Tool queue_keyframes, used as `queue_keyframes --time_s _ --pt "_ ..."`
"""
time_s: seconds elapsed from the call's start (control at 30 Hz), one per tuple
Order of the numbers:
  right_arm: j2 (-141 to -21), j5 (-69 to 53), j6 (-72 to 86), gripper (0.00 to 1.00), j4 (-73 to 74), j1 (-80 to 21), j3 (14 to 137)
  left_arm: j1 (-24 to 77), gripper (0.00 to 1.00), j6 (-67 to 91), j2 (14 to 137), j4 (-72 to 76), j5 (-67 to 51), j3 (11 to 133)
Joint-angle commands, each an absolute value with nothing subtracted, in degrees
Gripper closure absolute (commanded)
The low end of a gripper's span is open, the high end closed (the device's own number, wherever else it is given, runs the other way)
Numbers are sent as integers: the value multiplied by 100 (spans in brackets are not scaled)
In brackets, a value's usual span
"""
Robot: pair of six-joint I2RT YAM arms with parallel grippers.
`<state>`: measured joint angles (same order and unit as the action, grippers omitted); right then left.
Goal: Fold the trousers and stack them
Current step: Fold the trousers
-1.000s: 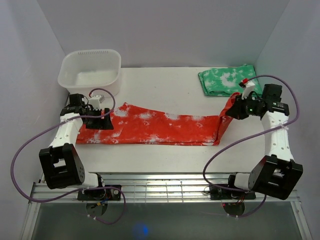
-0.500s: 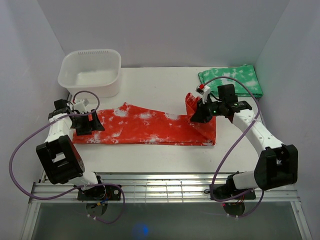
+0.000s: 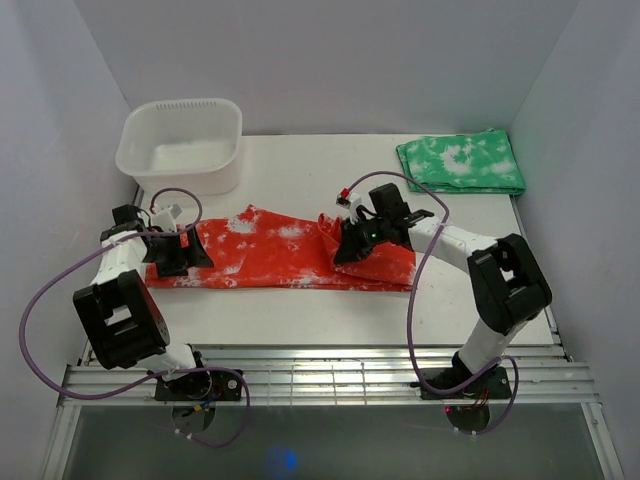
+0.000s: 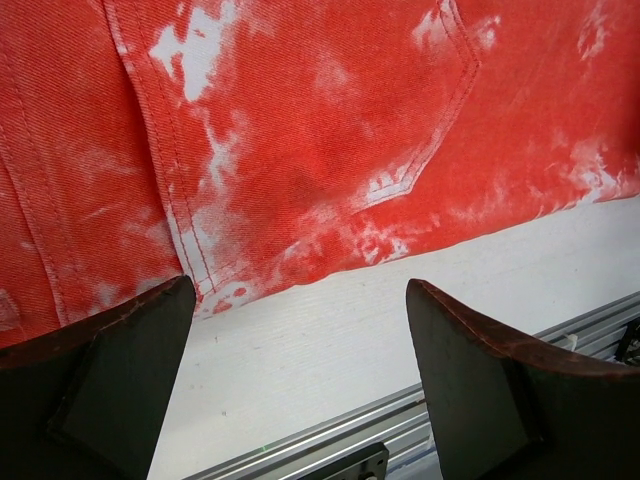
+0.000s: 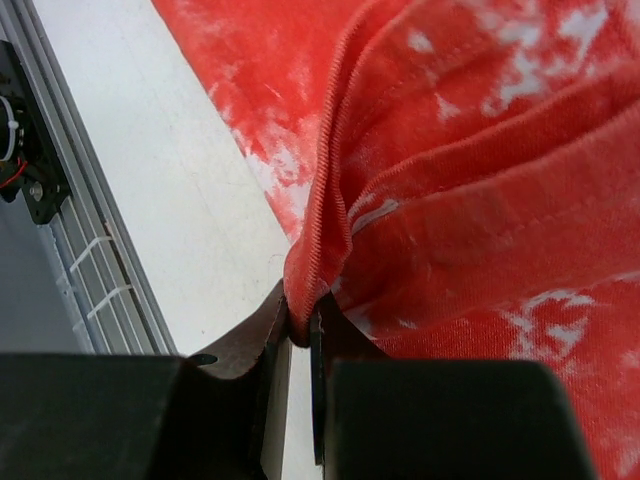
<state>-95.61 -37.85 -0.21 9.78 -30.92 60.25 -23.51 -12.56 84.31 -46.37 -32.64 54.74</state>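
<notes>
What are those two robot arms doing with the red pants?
They are folding the trousers on the table. The right gripper is shut on the leg end and holds it up over the middle, so that part of the legs lies doubled over. The left gripper is open above the near edge of the waist end, holding nothing. A folded green cloth lies at the far right corner.
</notes>
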Motion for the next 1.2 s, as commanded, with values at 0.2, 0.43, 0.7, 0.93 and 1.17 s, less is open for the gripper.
queue_keyframes --time_s 0.2,0.43,0.7,0.93,1.17 --pt "-10546 -3937 668 92 307 -3322 6617 -2355 2 -1257 8332 -4465 -3480 5291" --pt "-10600 -4008 887 92 264 -3375 6724 -2347 2 -1231 8455 -4351 -3384 5186" --pt "-10863 -4122 1002 92 220 -3700 6943 -2355 2 -1230 8473 -4333 -3384 5221" --pt "-11338 -4280 879 50 571 -3779 7409 -2355 2 -1283 8473 -4394 -3515 5282" --pt "-10610 -4543 168 31 1229 -3674 7875 -2347 2 -1423 7929 -4500 -4639 5615"
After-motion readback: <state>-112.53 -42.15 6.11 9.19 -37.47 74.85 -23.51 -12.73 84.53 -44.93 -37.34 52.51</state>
